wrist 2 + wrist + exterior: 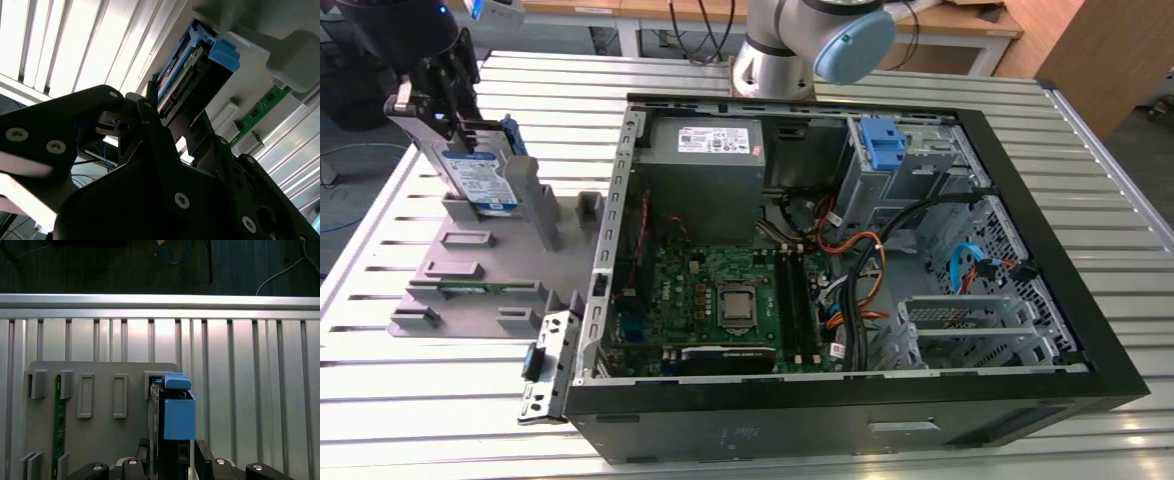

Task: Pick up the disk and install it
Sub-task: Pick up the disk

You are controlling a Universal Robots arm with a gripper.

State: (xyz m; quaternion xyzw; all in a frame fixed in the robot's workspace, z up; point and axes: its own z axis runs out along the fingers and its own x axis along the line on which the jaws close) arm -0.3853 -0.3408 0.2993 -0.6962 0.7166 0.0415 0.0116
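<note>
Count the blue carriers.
2. One carrier frames the disk in the grey holder, exterior view's left; a second carrier sits in the case's drive bay. Others may be hidden.

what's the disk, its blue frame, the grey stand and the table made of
Disk: probably metal; silvery casing under a paper-like label.
Frame: likely plastic; matte, evenly blue, moulded shape.
Stand: matte grey with blocky moulded slots; plastic, perhaps printed, not certain.
Table: metal, apparently aluminium; bright ribbed slats with a sheen.
</note>
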